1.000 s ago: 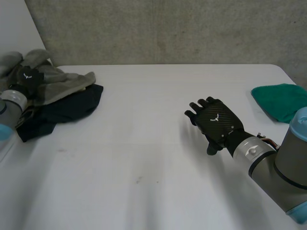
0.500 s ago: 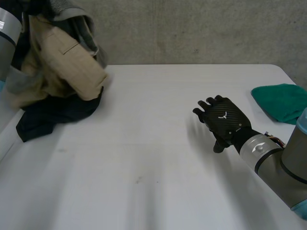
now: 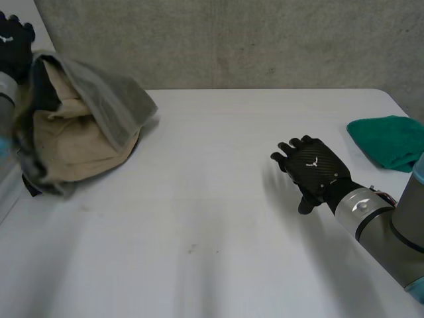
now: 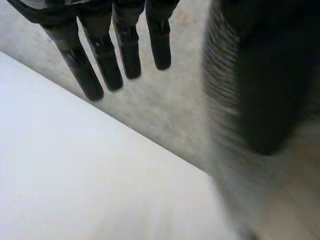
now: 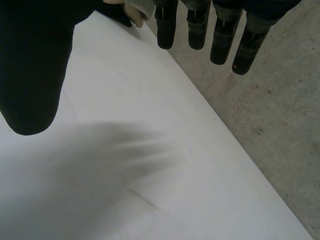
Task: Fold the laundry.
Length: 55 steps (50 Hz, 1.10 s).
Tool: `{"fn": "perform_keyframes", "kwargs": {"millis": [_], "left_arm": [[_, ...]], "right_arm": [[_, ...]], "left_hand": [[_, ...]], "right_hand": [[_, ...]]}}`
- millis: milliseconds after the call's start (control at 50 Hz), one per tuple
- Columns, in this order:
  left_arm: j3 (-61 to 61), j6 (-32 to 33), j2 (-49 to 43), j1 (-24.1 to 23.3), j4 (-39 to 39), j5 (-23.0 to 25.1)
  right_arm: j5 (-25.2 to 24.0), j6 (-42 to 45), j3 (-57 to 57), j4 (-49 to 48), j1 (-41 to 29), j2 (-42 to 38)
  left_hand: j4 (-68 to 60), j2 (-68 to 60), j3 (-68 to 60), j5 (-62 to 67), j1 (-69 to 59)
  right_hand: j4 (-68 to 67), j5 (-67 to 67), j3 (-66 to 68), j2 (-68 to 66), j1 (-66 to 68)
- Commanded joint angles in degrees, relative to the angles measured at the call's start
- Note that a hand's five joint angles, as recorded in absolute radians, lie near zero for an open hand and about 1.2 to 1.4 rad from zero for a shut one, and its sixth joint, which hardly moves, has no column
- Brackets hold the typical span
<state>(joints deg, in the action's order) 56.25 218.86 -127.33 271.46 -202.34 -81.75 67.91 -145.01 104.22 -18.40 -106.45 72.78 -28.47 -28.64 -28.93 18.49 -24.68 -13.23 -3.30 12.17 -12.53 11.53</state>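
A grey garment with a beige lining (image 3: 79, 126) hangs bunched and half in the air at the table's far left, over a dark garment whose edge (image 3: 28, 187) peeks out below. My left hand (image 3: 14, 36) is raised just above its upper end. In the left wrist view its fingers (image 4: 102, 60) are straight and apart from the thumb, with blurred grey cloth (image 4: 260, 200) beside the thumb. My right hand (image 3: 315, 173) hovers palm down over the table's right half, with fingers (image 5: 200, 25) straight and nothing in it.
A green cloth (image 3: 391, 139) lies at the table's right edge, beyond my right hand. The white table (image 3: 199, 225) spreads between the two hands. A grey wall (image 3: 232, 40) runs behind its far edge.
My left hand lifted the grey and beige garment off the dark one, then its fingers straightened and the garment sagged lower. My right hand drifted slightly to the right.
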Motion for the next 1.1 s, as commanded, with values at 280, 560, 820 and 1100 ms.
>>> {"fn": "perform_keyframes", "kwargs": {"millis": [280, 560, 820, 1100], "left_arm": [[11.34, -8.79, 11.31, -7.17, 7.92, 6.6], [8.53, -13.28, 15.45, -11.3, 14.17, 8.89], [7.91, -13.19, 12.47, -11.39, 20.49, 10.56], [7.21, -9.24, 1.22, -10.69, 22.78, 9.51]], "right_arm": [[0.12, -0.01, -0.07, -0.06, 0.1, -0.88], [0.12, 0.08, -0.07, -0.06, 0.19, -1.94], [0.12, 0.43, -0.07, -0.06, 0.1, -2.91], [0.12, 0.6, 0.02, -0.06, 0.1, -3.44]], "left_hand": [[8.84, 9.01, 9.3, -8.86, 5.05], [7.32, 7.49, 7.78, -7.34, 3.53], [6.81, 6.99, 7.27, -6.83, 3.02], [-6.96, -6.78, -6.5, 6.94, -10.75]], "right_hand": [[3.23, 3.3, -2.17, 2.53, -1.53], [3.23, 3.3, -2.17, 2.53, -1.53], [3.23, 3.3, -2.17, 2.53, -1.53], [3.23, 3.3, -2.17, 2.53, -1.53]]}}
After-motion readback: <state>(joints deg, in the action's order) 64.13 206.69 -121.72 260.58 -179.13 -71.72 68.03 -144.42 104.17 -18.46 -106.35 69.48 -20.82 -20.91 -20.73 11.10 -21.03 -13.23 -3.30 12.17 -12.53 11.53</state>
